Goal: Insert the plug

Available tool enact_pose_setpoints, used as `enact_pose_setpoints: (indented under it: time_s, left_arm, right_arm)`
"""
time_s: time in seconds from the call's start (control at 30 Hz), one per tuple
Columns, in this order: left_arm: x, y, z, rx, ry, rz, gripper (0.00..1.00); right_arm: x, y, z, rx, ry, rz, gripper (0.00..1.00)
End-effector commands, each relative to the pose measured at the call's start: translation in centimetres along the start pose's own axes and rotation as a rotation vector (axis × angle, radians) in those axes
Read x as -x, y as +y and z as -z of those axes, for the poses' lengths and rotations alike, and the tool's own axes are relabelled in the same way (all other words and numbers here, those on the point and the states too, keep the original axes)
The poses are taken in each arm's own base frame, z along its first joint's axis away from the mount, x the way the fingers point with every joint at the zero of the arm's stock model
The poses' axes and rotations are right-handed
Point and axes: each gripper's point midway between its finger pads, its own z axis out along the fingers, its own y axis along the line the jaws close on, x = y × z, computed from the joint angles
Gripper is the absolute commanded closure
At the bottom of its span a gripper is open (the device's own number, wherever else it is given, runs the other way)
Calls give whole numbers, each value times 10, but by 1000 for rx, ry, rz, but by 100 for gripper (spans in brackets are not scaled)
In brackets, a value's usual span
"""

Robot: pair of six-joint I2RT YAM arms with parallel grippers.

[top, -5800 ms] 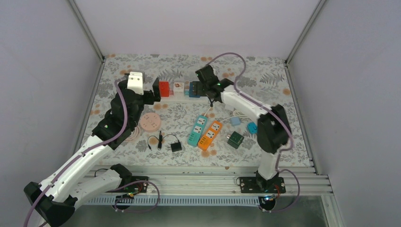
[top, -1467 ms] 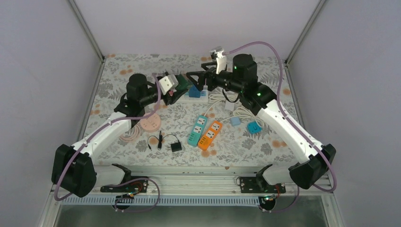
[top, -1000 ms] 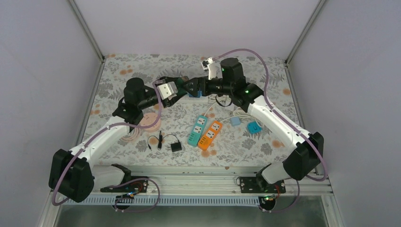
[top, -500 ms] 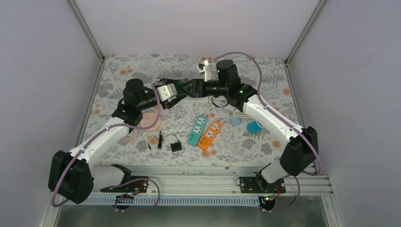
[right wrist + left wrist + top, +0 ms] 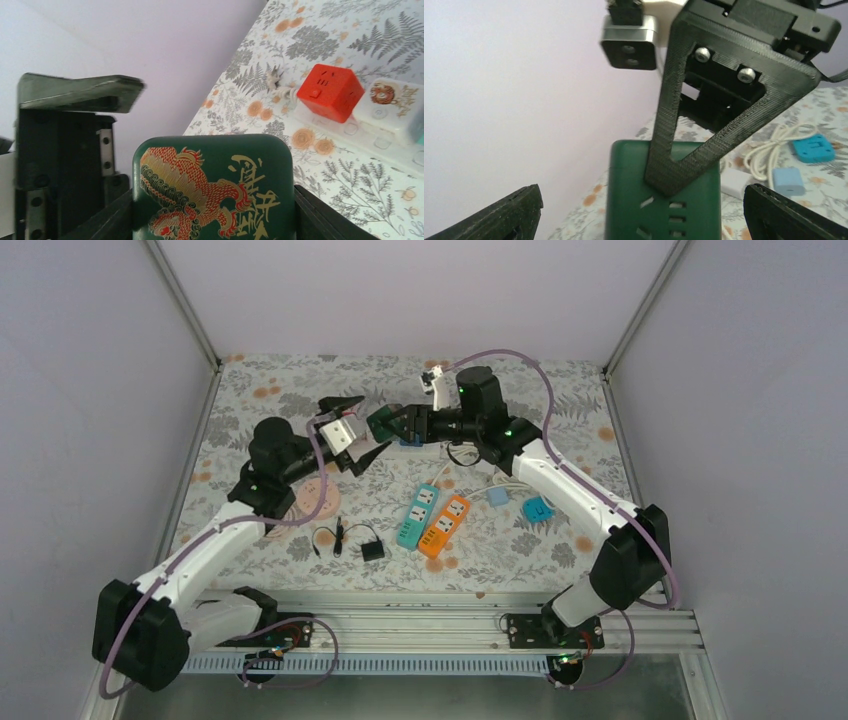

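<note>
The plug is a dark green cube [image 5: 383,422] held in the air over the back of the table. My right gripper [image 5: 392,423] is shut on it, one finger on each side. In the right wrist view the cube [image 5: 215,185] shows a red and gold dragon face between my right gripper [image 5: 215,200] fingers. My left gripper [image 5: 362,427] stands open just left of the cube, its fingers wide apart and off it. In the left wrist view the cube's slotted face [image 5: 664,200] sits between the fingertips of my left gripper [image 5: 642,200], untouched by either.
A white power strip [image 5: 350,132] at the back carries a red cube [image 5: 330,91] and a white cube [image 5: 387,100]. A teal strip [image 5: 417,514], an orange strip [image 5: 445,526], a black adapter [image 5: 372,551] and a blue cube [image 5: 537,508] lie mid-table.
My left gripper has let go of the green cube, opened wide and drawn back to the left. My right gripper has closed on the cube and now holds it alone.
</note>
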Motion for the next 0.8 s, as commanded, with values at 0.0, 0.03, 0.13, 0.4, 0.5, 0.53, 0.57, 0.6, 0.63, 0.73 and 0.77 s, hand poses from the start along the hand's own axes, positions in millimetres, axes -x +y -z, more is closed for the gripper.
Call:
enact_pose_setpoints:
  time_s: [0.0, 0.03, 0.13, 0.4, 0.5, 0.53, 0.57, 0.6, 0.63, 0.73, 0.77]
  left_arm:
    - [26, 25, 25, 196, -67, 0, 0]
    - [33, 31, 33, 242, -84, 17, 0]
    - [51, 53, 60, 395, -115, 91, 0]
    - [73, 75, 142, 708, -173, 225, 0]
    - [69, 65, 160, 717, -172, 287, 0]
    - [68, 61, 165, 712, -177, 310, 0]
    - [70, 57, 172, 709, -191, 324, 0]
    - [68, 54, 175, 712, -191, 340, 0]
    - [65, 54, 180, 727, -194, 362, 0]
    - [57, 57, 196, 805, -209, 430, 0]
    - [56, 59, 201, 829, -216, 443, 0]
  right_arm:
    - [25, -2, 10, -38, -105, 54, 53]
    - [25, -4, 10, -46, -108, 64, 52]
    - [22, -15, 4, -76, -104, 89, 52]
    - [-3, -30, -16, -148, -60, 172, 50]
    - [-12, -30, -23, -151, -44, 200, 50]
    - [-15, -30, -26, -154, -37, 215, 50]
    - [-17, -29, -28, -162, -33, 232, 50]
    - [-20, -29, -32, -169, -26, 256, 50]
    - [-23, -29, -36, -182, -20, 280, 50]
    - [-35, -30, -49, -235, 8, 347, 50]
    - [-40, -30, -53, -251, 23, 362, 50]
